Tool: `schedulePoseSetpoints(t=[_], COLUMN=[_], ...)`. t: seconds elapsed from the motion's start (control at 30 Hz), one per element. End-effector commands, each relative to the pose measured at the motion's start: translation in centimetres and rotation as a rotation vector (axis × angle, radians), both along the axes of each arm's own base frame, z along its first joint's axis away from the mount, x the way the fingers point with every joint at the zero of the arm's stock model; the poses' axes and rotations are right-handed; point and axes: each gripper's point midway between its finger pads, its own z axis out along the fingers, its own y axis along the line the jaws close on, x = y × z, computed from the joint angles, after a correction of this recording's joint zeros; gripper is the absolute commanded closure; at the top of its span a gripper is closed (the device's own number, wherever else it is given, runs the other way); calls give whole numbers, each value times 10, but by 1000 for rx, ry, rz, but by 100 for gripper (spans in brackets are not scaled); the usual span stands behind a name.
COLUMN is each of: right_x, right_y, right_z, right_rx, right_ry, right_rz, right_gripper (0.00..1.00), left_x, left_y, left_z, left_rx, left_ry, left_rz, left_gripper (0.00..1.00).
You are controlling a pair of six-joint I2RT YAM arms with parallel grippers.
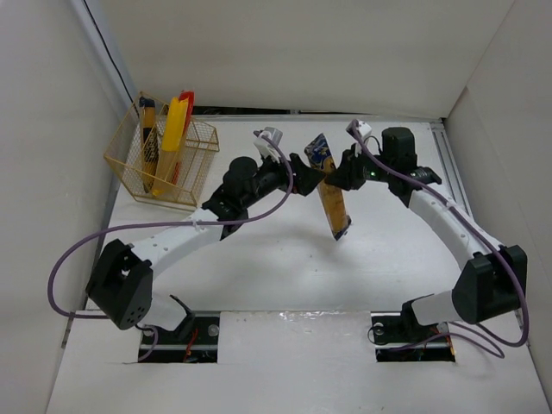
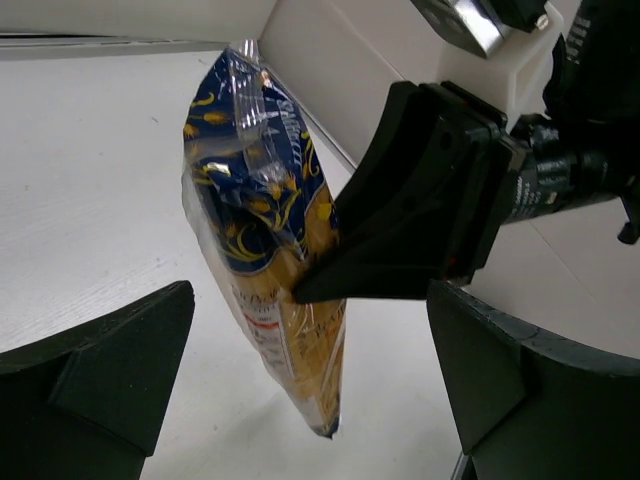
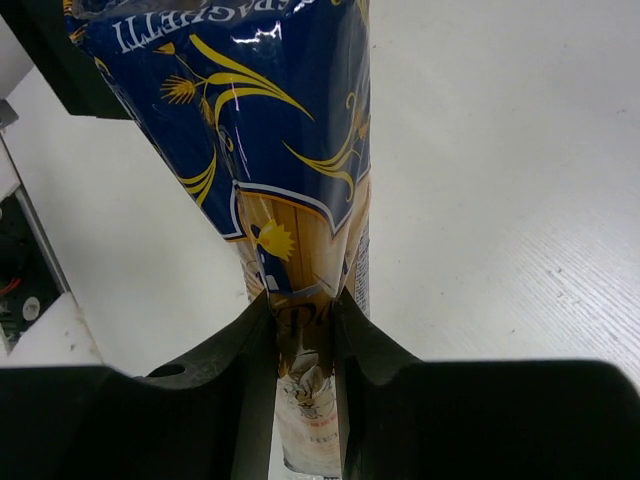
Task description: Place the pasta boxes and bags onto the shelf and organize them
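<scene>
My right gripper is shut on an orange-tan spaghetti pack with dark blue ends and holds it nearly upright above the middle of the table. In the right wrist view its jaws pinch the pack at mid-length. My left gripper is open, close on the pack's left. In the left wrist view the pack hangs between my wide-apart left fingers, touching neither, with the right gripper's fingers clamped on it. The gold wire basket at back left holds the red, yellow and other orange-tan pack.
White walls enclose the table on the left, back and right. The basket stands near the left wall. A purple cable loops out from the left arm, and another cable trails by the right base.
</scene>
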Motion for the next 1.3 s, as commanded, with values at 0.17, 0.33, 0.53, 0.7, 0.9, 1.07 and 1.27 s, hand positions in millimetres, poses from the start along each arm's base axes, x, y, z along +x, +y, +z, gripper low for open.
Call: schedulePoseSetpoints(t=[0.17, 0.33, 0.53, 0.7, 0.9, 1.07, 1.27], right_x=[-1, -12, -18, -14, -24, -49, -73], right_y=[38, 55, 63, 63, 72, 86, 92], right_z=[87, 91, 100, 95, 94, 102, 115], right_rx=[111, 120, 119, 115, 141, 193, 230], right_ry=[-233, -239, -277, -261, -239, -236, -252], right_rz=[81, 128, 140, 125, 211, 347, 440], right_gripper=[100, 100, 100, 100, 61, 34, 28], left_x=[27, 26, 27, 19, 28, 41, 61], left_y=[-1, -13, -16, -4, 39, 92, 154], left_z=[33, 32, 28, 41, 68, 93, 119], left_rx=[-106, -90, -78, -80, -51, -21, 48], left_ry=[-91, -106, -93, -128, -228, -270, -331], left_rz=[113, 51, 42, 62, 204, 301, 452], left_gripper=[0, 0, 74, 100, 100, 100, 100])
